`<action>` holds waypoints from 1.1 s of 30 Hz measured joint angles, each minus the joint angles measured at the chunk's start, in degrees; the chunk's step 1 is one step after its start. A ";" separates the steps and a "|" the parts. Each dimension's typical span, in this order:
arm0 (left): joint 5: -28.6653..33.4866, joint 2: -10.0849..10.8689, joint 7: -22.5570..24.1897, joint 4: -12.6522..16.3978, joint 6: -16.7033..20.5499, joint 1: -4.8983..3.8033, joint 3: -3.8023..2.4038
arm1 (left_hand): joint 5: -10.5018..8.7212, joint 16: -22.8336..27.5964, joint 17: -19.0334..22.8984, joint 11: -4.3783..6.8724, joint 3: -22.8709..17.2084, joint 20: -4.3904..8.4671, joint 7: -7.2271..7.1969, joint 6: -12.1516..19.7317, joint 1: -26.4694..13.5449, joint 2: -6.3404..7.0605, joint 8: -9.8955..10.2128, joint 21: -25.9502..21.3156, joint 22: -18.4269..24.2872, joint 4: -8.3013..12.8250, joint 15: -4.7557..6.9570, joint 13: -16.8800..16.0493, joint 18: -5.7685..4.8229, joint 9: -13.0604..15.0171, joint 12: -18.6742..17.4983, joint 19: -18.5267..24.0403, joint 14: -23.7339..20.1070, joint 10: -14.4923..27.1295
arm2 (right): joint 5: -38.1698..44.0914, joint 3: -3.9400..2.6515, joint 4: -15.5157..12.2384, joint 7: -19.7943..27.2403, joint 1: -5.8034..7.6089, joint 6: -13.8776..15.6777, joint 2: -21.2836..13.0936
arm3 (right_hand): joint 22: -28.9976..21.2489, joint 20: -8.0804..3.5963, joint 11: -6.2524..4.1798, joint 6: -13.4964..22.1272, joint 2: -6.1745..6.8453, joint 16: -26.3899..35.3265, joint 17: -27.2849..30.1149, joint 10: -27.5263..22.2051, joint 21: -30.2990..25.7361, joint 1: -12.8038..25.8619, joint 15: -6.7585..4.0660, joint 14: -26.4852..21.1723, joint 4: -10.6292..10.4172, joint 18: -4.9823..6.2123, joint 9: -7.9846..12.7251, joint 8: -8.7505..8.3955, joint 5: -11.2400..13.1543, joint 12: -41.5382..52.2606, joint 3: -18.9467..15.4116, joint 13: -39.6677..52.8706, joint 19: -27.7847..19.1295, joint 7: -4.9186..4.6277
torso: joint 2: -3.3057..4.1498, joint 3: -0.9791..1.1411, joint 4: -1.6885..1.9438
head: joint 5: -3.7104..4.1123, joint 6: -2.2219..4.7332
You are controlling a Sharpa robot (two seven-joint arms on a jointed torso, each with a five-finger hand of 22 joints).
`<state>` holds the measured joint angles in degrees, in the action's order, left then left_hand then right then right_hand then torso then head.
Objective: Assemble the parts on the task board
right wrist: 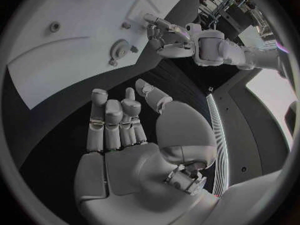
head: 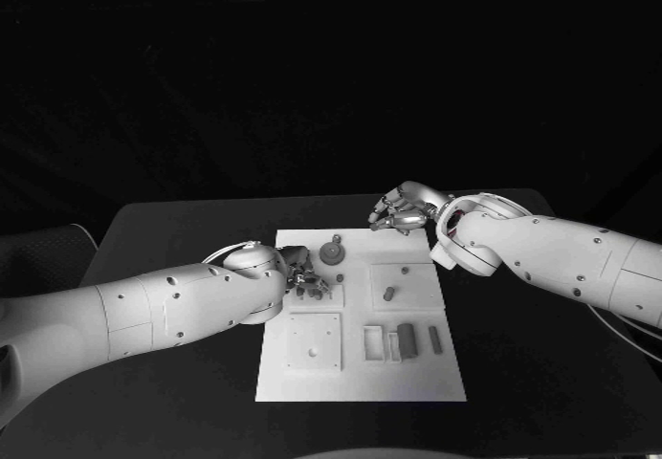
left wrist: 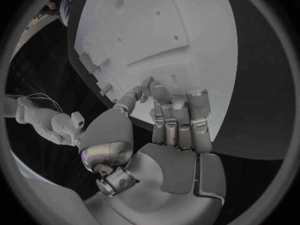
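The left hand point(head: 306, 277) is working at the task board's point(head: 362, 382) left edge, fingers curled down onto a part there; whether they are gripping it I cannot tell; the right hand point(head: 405, 210) is hovering beyond the far edge, fingers loosely curled, holding nothing; round part point(head: 333, 252) lying just beyond the left fingertips; black table point(head: 180, 229) around.

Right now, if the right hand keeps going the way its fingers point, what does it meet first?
Probably the white board: the right hand points at its near edge, holding nothing. Depth is unclear, so it may pass above.

Head camera looks down on task board point(head: 362, 316); wrist cameras close behind hands, sharing board.
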<state>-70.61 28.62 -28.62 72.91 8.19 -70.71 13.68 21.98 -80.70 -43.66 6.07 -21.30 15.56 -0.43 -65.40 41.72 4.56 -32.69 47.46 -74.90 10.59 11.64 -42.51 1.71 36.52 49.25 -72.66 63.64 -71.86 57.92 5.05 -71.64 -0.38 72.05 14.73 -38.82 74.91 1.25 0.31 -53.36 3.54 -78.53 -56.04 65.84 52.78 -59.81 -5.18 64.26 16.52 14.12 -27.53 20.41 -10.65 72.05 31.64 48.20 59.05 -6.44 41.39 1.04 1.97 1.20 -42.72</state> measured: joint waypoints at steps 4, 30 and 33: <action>0.02 0.00 0.00 0.00 -0.03 0.00 0.00 | 2.39 -0.25 0.08 0.00 0.06 0.00 -0.01 0.02 0.33 -1.76 -0.10 0.00 0.00 1.28 -0.08 0.08 0.02 -0.10 0.22 0.00 -0.07 0.00 | 0.00 0.00 0.00 0.00 0.00 0.00 0.00 | 0.00 0.00 0.00 0.00 0.00 0.00 0.00 0.00 0.00 0.00 0.01 0.00 0.00 0.00 0.00 0.00 0.00 0.00 0.00 0.00 0.00 0.00 | 0.00 -0.01 -0.01 | -0.04 0.00; 0.70 -0.06 0.00 -0.01 -0.34 -0.01 -0.01 | 4.59 -0.24 0.64 0.00 -4.95 -0.02 0.19 -0.20 3.31 0.09 -0.32 0.44 -0.03 1.68 0.02 0.45 0.01 -0.63 0.22 0.00 0.24 -0.01 | -0.01 0.00 0.02 0.01 -0.01 0.00 0.05 | 0.00 0.00 0.00 -0.08 0.00 0.00 0.00 0.00 0.00 0.00 0.10 -0.06 0.00 0.00 -0.05 -0.22 0.00 0.00 0.00 0.04 0.00 0.11 | 0.00 0.02 0.00 | -0.02 -0.26; 0.71 -0.06 0.00 -0.02 -0.36 -0.01 -0.01 | 4.58 -0.24 0.64 0.00 -5.10 -0.02 0.19 -0.20 3.31 0.09 -0.44 0.44 -0.03 1.53 0.01 0.45 0.02 -0.63 0.22 0.00 0.24 -0.01 | -0.01 0.00 0.02 0.01 -0.01 0.00 0.06 | 0.00 0.00 0.00 -0.08 0.00 0.00 0.00 0.00 0.00 0.00 0.18 0.01 0.00 0.00 -0.09 -0.22 0.00 0.00 0.00 0.04 0.00 0.12 | 0.00 0.05 -0.01 | 0.02 -0.21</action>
<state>-69.90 28.56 -28.62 72.89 7.84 -70.72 13.66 26.56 -80.94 -43.02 6.07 -26.40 15.53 -0.24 -65.60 45.04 4.65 -33.12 47.90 -74.93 12.12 11.65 -42.06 1.73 35.89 49.47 -72.67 63.88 -71.88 57.91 5.05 -71.63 -0.37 72.04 14.73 -38.76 74.91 1.25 0.31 -53.43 3.54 -78.53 -56.04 65.84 52.78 -59.81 -5.00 64.27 16.52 14.12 -27.63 20.18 -10.65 72.05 31.64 48.24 59.05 -6.32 41.39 1.09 1.96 1.22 -42.93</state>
